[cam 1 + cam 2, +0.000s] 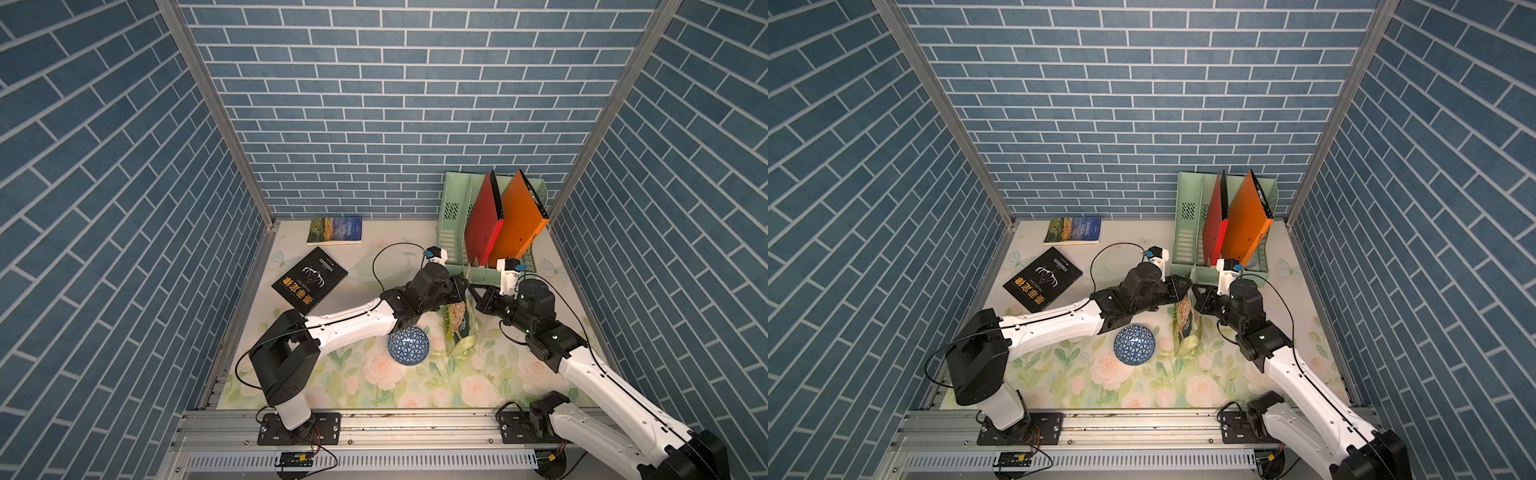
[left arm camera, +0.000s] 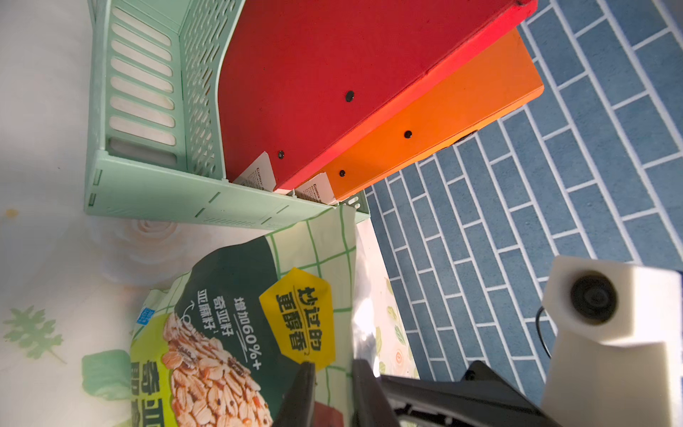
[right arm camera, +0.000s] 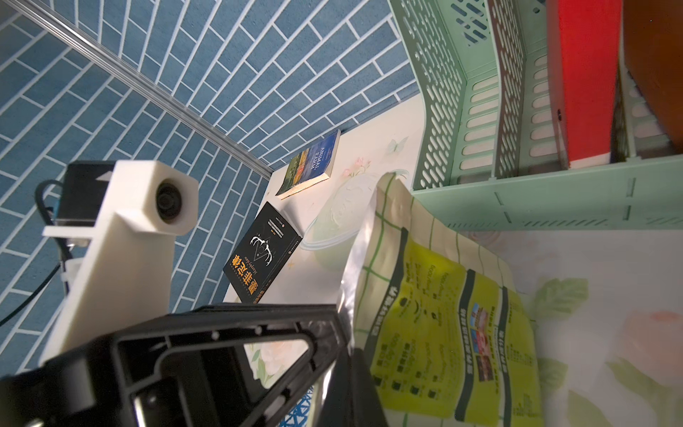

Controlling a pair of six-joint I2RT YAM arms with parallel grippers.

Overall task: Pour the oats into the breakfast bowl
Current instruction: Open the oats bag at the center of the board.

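L gripper [image 1: 464, 288] is at the top rim of the oats bag [image 1: 459, 320], coming from the bowl side. In the L wrist view its fingers [image 2: 303, 388] stand narrow w/ the bag's printed front wall between them; can't tell if they're pinching. R gripper [image 1: 474, 289] meets it from the opposite side, closed on the rim's back wall. Bag's upright on the floral table cover [image 1: 415, 386], mouth parted, silver lining showing. The oats are hidden inside. Breakfast bowl [image 1: 408, 345] sits just beside the bag, far edge under the L arm. Green file rack [image 1: 453, 208] w/ red folder [image 1: 482, 224] and orange folder [image 1: 519, 224] stands right behind. Black book [image 1: 309, 280] lies well apart, toward the far L corner.
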